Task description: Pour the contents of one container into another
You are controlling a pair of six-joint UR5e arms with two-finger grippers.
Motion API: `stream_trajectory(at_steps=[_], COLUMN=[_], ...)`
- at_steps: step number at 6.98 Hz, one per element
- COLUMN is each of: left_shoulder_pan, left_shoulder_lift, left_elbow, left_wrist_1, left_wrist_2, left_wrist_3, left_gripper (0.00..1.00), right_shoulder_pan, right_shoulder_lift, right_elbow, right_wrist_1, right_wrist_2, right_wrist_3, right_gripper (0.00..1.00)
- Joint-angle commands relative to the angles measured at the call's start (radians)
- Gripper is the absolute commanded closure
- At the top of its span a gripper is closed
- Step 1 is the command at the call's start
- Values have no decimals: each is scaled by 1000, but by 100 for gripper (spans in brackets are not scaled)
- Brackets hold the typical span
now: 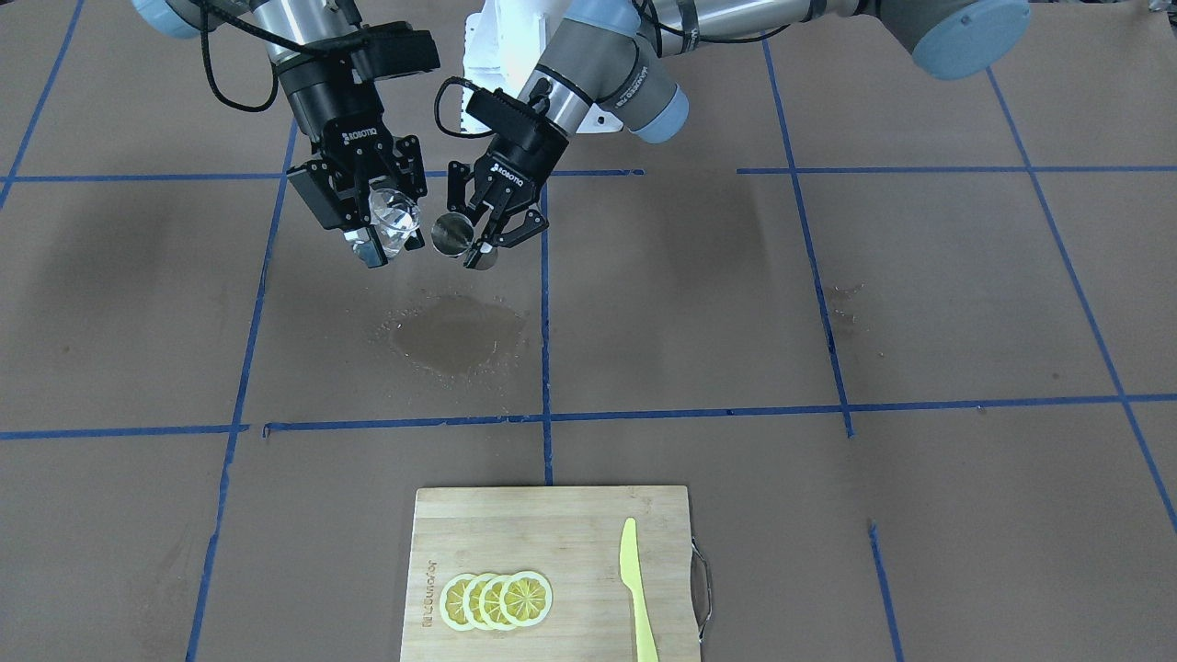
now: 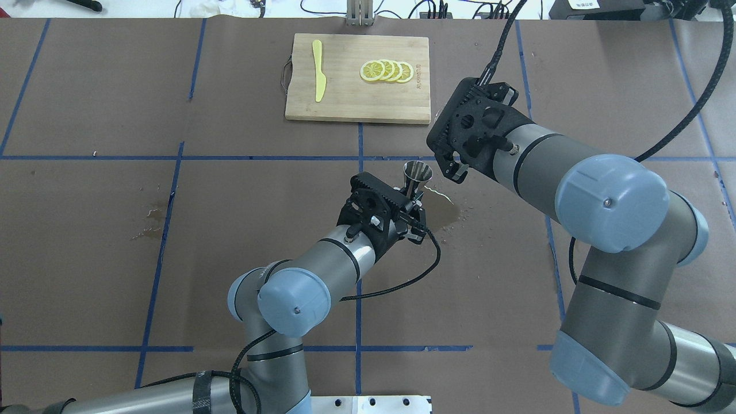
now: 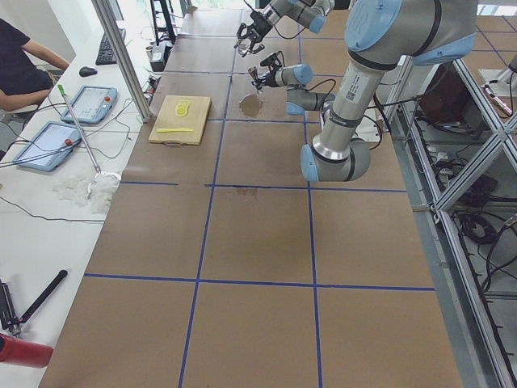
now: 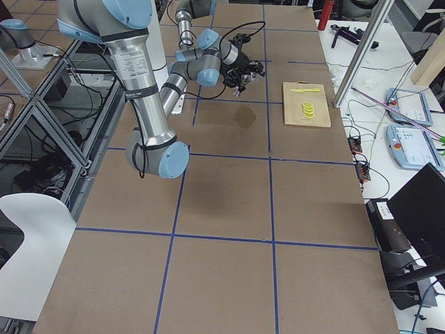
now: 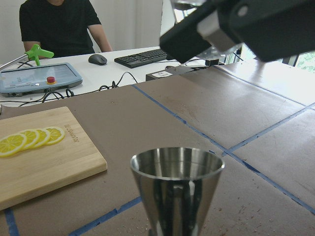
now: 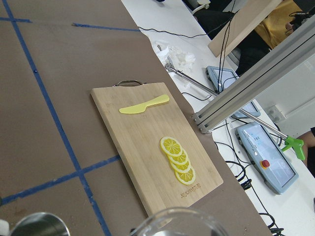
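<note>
The clear glass cup (image 1: pixel 395 219) is held tilted above the table, with my right gripper (image 1: pixel 382 234) shut on it. Its rim (image 6: pixel 182 223) shows at the bottom of the right wrist view. Just beside it the silver jigger (image 1: pixel 453 234) is held tilted in the air, and my left gripper (image 1: pixel 483 244) is shut on its waist. From overhead the jigger (image 2: pixel 417 172) shows its open mouth, and the right gripper (image 2: pixel 460 152) hides the cup. The jigger (image 5: pixel 177 187) fills the lower middle of the left wrist view. Cup and jigger are close, a small gap apart.
A wet patch (image 1: pixel 455 331) darkens the brown table cover under both grippers. A wooden cutting board (image 1: pixel 552 524) lies at the operators' edge with lemon slices (image 1: pixel 497 599) and a yellow knife (image 1: pixel 637 588). A seated person (image 5: pixel 59 24) is beyond the table.
</note>
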Motion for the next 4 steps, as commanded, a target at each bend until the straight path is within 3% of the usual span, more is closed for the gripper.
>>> stream_trajectory(at_steps=[1,4], left_shoulder_pan=[0,-1], left_shoulder_lift=[-2,-3], left_elbow=[2,3], left_wrist_1=[0,0], left_wrist_2=[0,0], left_wrist_3=[0,2], left_gripper=[100,100], right_shoulder_pan=[-10,-24], right_shoulder_lift=[-1,-1], right_elbow=[-1,4], right_wrist_1=[-11,-22], right_wrist_2=[-18,-44], right_wrist_3=[-9,-42], right_gripper=[100,100])
